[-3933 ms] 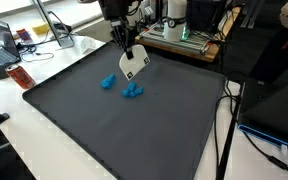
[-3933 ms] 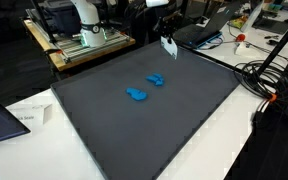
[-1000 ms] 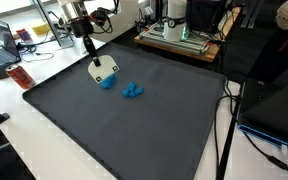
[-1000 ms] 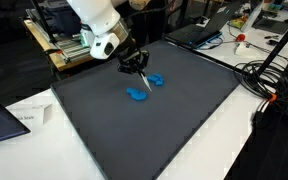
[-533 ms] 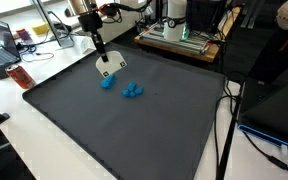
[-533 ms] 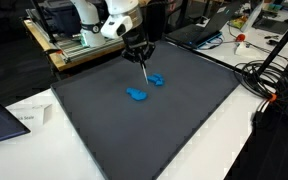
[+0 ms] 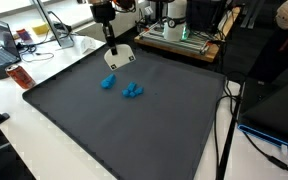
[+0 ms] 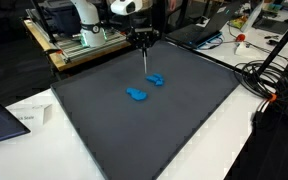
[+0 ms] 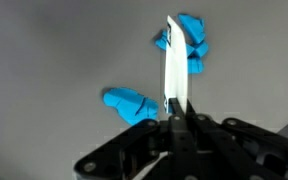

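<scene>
Bright, even light; soft wrist view.

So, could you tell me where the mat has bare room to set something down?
Most of the mat is bare: all between the blue pieces and its near edge. Crowded only around the blue pieces, where the gripper holds a white card.

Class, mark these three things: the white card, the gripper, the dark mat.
white card (image 7: 122, 58): an exterior view, middle of its flat face.
gripper (image 9: 174, 112): wrist view, between the fingertips clamping the card.
dark mat (image 7: 114, 130): an exterior view, bare middle.
</scene>
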Robot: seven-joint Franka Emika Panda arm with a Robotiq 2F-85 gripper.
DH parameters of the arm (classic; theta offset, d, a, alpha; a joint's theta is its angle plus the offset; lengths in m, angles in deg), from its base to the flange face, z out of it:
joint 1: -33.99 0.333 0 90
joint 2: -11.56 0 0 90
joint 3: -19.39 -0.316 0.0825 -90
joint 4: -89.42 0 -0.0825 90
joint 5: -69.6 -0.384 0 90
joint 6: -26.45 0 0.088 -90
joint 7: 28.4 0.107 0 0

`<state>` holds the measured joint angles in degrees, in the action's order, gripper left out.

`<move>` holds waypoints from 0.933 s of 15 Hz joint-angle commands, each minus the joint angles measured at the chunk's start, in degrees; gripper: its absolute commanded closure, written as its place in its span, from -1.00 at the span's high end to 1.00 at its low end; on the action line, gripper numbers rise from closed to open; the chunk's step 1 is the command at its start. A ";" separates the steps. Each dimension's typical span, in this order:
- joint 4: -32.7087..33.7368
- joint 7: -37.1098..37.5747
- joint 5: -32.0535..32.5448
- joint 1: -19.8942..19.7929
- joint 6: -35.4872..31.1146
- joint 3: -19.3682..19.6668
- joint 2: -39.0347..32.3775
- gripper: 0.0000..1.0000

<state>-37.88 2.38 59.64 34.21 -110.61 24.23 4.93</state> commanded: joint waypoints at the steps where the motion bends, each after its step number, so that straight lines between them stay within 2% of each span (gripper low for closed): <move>1: -5.00 4.52 3.60 1.16 -0.91 -1.29 5.16 -0.98; 5: -7.12 0.18 2.83 2.23 -1.14 -4.43 8.27 -0.98; 11: -10.36 -13.02 0.48 5.07 0.29 -9.40 14.78 -0.98; 12: -7.16 -9.07 1.54 3.94 0.15 -8.88 10.45 -0.93; 14: -8.30 -10.59 1.51 4.71 0.18 -9.92 12.38 -0.93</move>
<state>-46.28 -8.15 61.21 39.32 -110.57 14.67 17.31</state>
